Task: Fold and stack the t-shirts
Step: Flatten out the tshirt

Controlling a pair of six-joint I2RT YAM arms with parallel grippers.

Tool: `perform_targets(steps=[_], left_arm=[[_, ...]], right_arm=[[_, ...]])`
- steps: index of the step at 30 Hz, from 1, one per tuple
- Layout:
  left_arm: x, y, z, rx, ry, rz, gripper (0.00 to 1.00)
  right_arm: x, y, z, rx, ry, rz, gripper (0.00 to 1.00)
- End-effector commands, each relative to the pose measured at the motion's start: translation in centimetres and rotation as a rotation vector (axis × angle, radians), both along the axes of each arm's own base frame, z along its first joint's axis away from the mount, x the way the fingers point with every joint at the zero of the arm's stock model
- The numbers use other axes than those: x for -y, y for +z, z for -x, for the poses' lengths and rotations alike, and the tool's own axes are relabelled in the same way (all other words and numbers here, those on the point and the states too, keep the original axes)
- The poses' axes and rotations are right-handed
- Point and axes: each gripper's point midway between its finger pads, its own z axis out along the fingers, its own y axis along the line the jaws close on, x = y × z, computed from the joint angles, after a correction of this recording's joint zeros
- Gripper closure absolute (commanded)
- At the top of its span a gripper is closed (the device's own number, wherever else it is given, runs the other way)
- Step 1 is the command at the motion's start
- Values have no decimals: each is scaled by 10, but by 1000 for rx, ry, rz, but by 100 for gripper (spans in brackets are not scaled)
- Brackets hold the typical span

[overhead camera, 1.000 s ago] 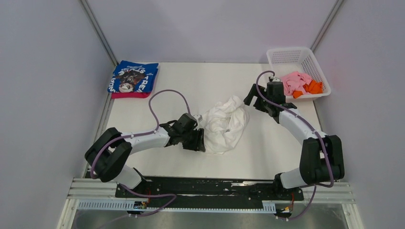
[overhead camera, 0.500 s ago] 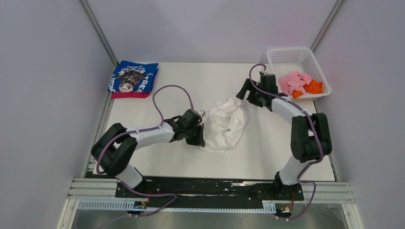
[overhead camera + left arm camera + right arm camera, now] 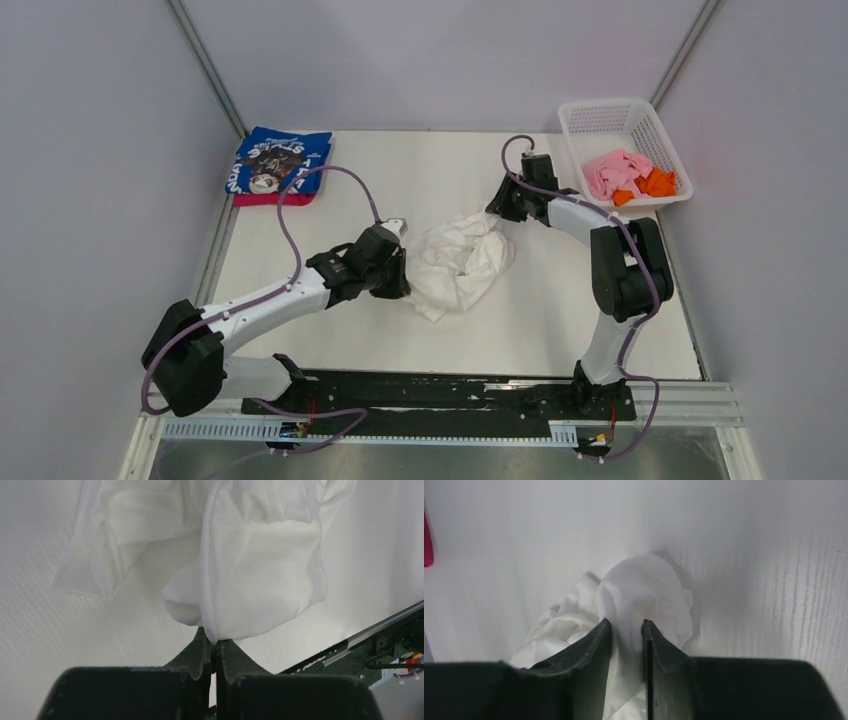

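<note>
A crumpled white t-shirt (image 3: 462, 260) lies in the middle of the table. My left gripper (image 3: 398, 277) is at its left edge, shut on a fold of the cloth; in the left wrist view the white t-shirt (image 3: 250, 565) bulges out from the closed left gripper (image 3: 215, 642). At the shirt's far right corner, my right gripper (image 3: 497, 208) pinches a raised tuft. The right wrist view shows the white t-shirt (image 3: 644, 590) filling the narrow gap of the right gripper (image 3: 626, 627). A folded blue t-shirt (image 3: 280, 160) rests on a magenta one (image 3: 272, 200) at the far left.
A white lattice basket (image 3: 612, 112) stands at the far right corner and holds a pink t-shirt (image 3: 612, 170) and an orange one (image 3: 655, 184). Grey walls close in on both sides. A black rail (image 3: 440, 395) runs along the near edge.
The left gripper shut on the white shirt's left edge and pulled it slightly left. The right gripper moved left from beside the basket to the shirt's far corner and closed on the cloth.
</note>
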Motion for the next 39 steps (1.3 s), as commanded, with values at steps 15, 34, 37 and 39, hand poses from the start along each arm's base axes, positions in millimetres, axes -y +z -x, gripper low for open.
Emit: perform_targets(steps=[15,34,37,39], left_arm=[[-118,224,-60,693,455,-124,100],[-147,491,72,1314,50,437,100],[-149,501,74,1320,45,437,100],[-146,505,67,1313,54,417,100]], right_arm=[[19,257,29,639,-26,-23,100],[56,521,271,1449,138,-86,100],[62,532,286,1477,122,-81,100],[66,535,289,1477,104,-78,100]])
